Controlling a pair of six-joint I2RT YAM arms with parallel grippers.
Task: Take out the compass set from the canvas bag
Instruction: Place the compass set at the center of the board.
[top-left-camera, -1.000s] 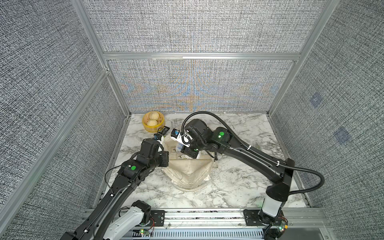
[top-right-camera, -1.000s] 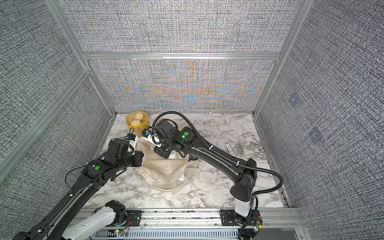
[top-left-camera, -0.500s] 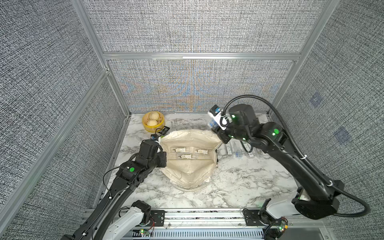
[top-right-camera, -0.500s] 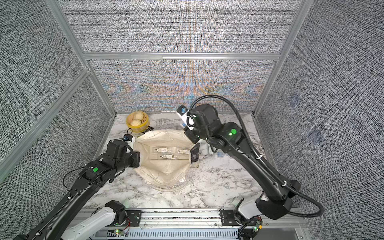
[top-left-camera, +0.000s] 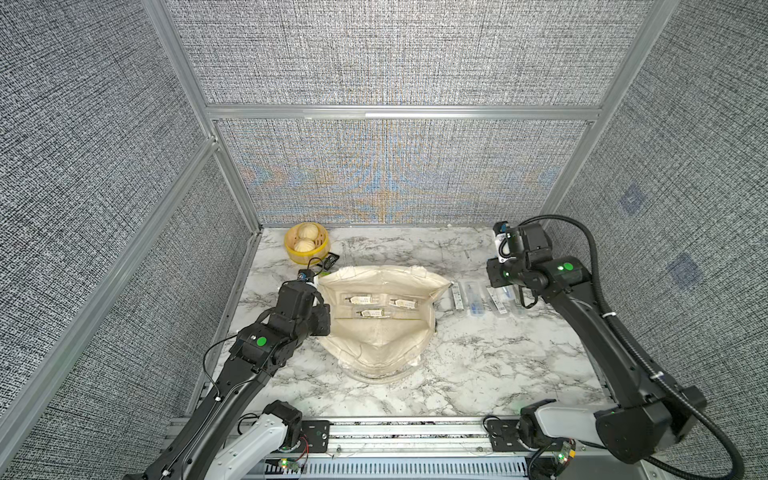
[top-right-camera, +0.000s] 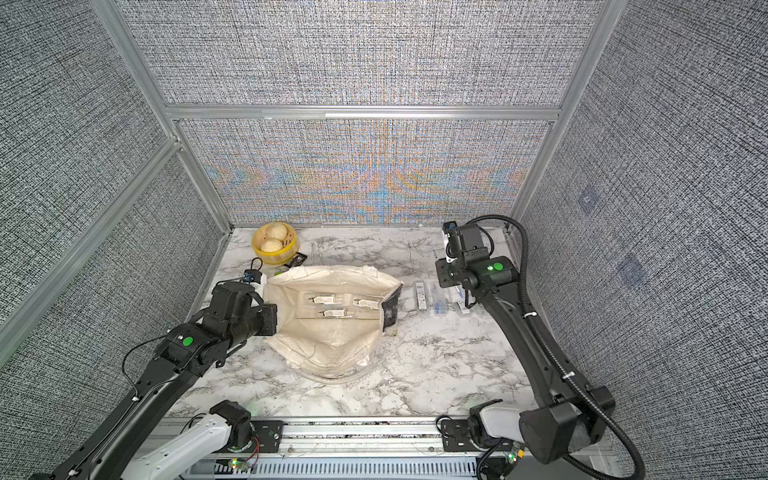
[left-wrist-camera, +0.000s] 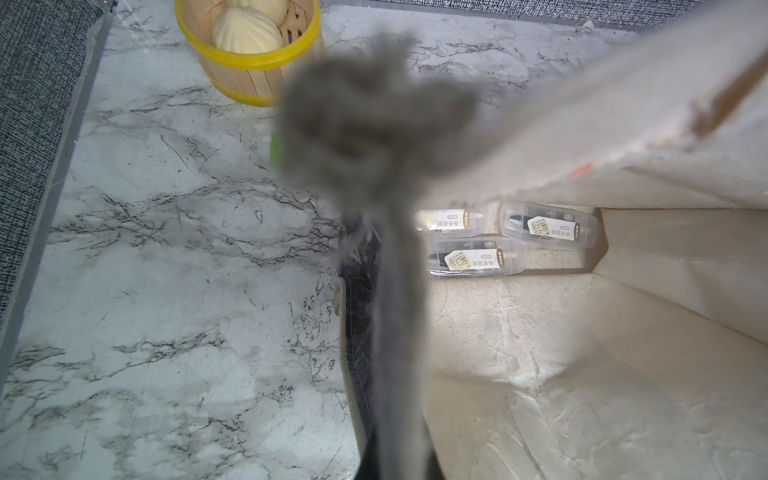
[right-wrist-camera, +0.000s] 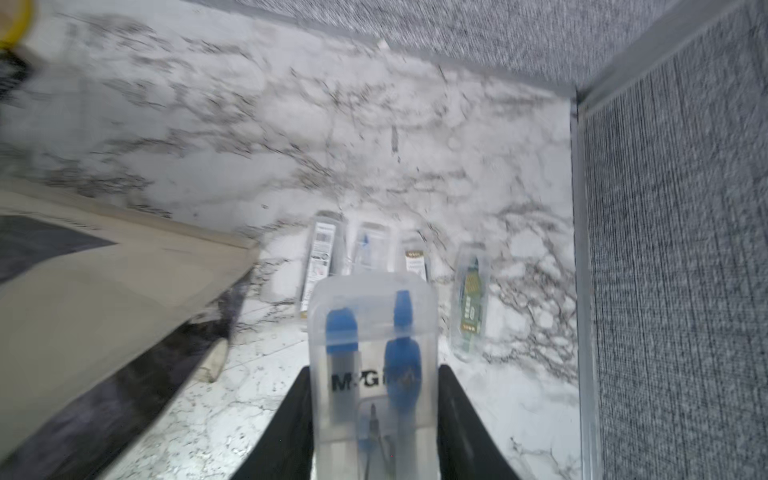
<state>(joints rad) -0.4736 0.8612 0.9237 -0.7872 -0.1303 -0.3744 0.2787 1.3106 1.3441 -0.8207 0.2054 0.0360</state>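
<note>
The cream canvas bag (top-left-camera: 374, 336) (top-right-camera: 332, 345) lies mid-table with its mouth spread wide. Three clear compass sets (top-left-camera: 376, 305) (left-wrist-camera: 473, 259) rest on its lining. My left gripper (top-left-camera: 323, 305) (top-right-camera: 270, 318) is shut on the bag's left rim; a blurred grey strap (left-wrist-camera: 399, 332) runs up from its jaws in the left wrist view. My right gripper (right-wrist-camera: 374, 378) (top-left-camera: 505, 291) hangs right of the bag, shut on a clear compass set (right-wrist-camera: 372, 345) with blue parts inside. It hovers above the table over a row of cases.
Several clear compass cases (top-left-camera: 478, 297) (top-right-camera: 432, 297) (right-wrist-camera: 324, 257) lie side by side on the marble, right of the bag. A yellow round basket (top-left-camera: 291, 249) (left-wrist-camera: 249, 62) holding buns stands at the back left, with a small black tag (top-left-camera: 331, 262) beside it. Walls close off three sides.
My right arm has swung from the bag's mouth over to the right side, carrying the compass set. The bag's mouth now lies uncovered. The left arm has stayed put.
</note>
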